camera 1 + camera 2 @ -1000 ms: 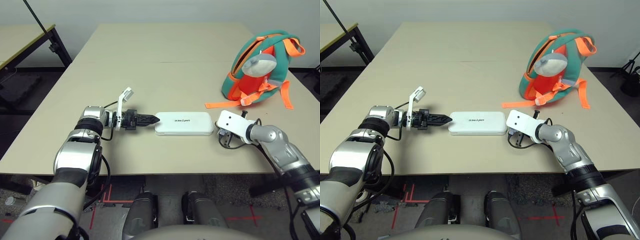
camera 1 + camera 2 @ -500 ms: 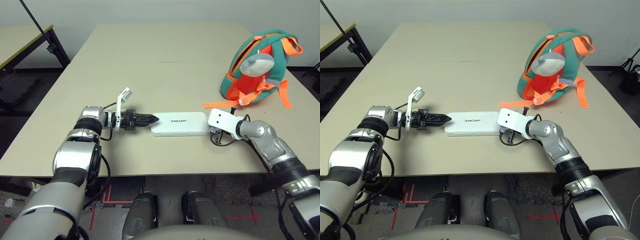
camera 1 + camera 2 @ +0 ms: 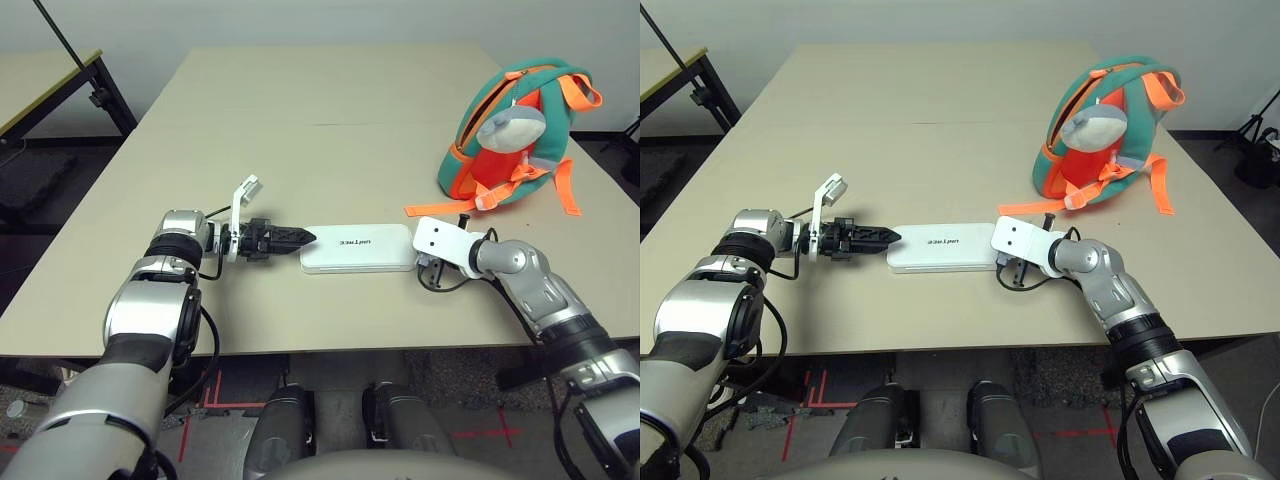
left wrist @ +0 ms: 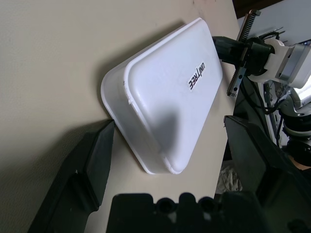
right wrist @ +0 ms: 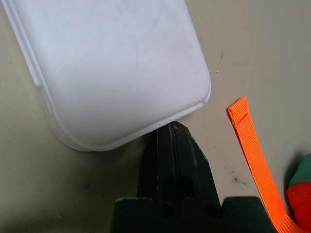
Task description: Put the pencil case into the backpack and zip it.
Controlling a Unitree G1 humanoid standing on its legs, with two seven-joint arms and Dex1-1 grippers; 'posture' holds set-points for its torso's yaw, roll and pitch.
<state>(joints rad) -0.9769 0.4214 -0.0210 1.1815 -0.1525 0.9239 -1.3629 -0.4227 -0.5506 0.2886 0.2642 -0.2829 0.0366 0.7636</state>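
The case [image 3: 358, 248] lies flat on the table [image 3: 300, 130] between both grippers. The left gripper [image 3: 300, 238] gapes wide at one end; the right gripper [image 5: 171, 145], clenched empty, presses the other. The backpack [image 3: 515, 130] stands beyond the right gripper.

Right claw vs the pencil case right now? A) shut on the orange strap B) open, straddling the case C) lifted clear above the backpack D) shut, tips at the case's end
D: in the right wrist view the right claw has its fingers pressed together, tips against the rounded end of the white pencil case; the orange strap lies apart from it.
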